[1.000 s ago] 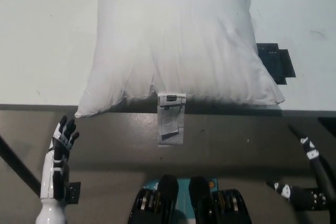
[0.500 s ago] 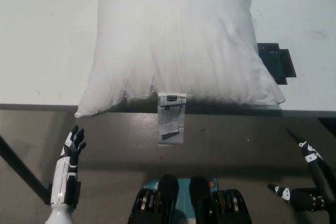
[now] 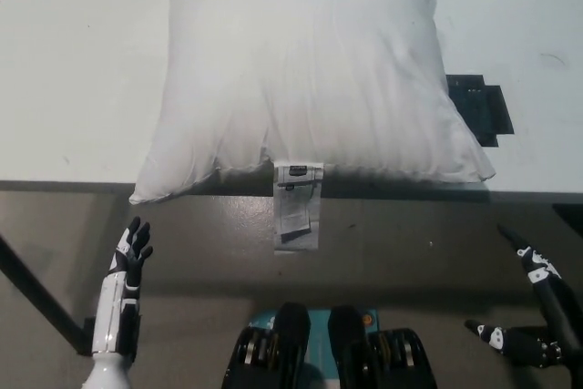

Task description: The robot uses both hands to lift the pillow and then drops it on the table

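A large white pillow [image 3: 310, 79] lies flat on the white table [image 3: 73, 70], its near edge reaching the table's front edge. A label tag [image 3: 298, 207] hangs from that edge over the table's front. My white left hand [image 3: 126, 275] is low at the lower left, below the table edge and under the pillow's left corner, open with fingers spread and holding nothing. My black right hand [image 3: 533, 302] is at the lower right, also below the table edge, open and apart from the pillow.
A dark flat object [image 3: 478, 108] lies on the table, partly tucked under the pillow's right side. The brown floor [image 3: 392, 252] shows below the table's front edge. A dark bar [image 3: 32, 289] crosses the lower left corner.
My left hand has dropped lower and shifted a little right since a second ago. My right hand has sunk slightly. The pillow has not moved.
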Tool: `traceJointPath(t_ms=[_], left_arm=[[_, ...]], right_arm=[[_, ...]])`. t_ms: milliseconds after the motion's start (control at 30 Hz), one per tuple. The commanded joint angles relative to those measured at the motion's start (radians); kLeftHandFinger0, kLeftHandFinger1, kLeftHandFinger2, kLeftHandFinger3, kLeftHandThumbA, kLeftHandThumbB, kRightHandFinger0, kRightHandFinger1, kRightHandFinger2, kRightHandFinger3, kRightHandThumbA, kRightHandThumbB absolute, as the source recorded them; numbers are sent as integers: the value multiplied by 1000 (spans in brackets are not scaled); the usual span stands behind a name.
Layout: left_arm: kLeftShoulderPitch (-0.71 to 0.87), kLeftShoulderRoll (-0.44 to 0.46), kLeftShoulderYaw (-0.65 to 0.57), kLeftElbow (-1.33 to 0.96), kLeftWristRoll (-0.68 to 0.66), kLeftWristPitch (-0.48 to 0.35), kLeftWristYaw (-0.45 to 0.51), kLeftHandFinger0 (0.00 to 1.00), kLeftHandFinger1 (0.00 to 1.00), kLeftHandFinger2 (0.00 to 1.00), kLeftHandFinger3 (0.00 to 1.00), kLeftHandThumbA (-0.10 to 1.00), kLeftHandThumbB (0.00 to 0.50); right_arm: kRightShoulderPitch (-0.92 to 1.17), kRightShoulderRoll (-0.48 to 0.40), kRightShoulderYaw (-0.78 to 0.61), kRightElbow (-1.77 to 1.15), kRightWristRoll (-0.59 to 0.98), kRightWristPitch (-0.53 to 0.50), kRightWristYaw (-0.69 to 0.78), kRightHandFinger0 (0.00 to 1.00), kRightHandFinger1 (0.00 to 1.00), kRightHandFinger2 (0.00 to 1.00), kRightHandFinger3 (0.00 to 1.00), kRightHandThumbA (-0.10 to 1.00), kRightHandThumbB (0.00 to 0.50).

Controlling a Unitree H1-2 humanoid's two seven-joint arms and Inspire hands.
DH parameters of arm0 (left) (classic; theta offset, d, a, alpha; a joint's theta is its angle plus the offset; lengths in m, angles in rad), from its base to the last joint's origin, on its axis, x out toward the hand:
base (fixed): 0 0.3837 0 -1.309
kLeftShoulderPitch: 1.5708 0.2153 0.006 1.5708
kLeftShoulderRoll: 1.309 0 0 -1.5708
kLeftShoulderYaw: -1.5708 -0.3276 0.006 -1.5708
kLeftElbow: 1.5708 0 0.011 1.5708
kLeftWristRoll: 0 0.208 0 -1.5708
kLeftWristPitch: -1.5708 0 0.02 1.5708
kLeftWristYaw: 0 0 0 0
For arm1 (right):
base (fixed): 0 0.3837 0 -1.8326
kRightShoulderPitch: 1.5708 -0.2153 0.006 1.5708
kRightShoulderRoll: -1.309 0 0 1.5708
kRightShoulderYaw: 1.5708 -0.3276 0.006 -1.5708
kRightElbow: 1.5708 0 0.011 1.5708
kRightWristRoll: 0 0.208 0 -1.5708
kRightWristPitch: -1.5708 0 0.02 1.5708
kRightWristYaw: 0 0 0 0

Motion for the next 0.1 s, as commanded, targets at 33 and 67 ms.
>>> traceJointPath(t_ms=[33,67], left_arm=[[-11,13,-11,-13,10,-30,32,1000,1000,1000,1000,1000,26],[-11,13,-11,-13,10,-30,32,1000,1000,1000,1000,1000,26]], right_arm=[[-19,-10,-14,-1,-7,-54,-26,1000,1000,1000,1000,1000,78],[-19,-10,-14,-1,-7,-54,-26,1000,1000,1000,1000,1000,78]])
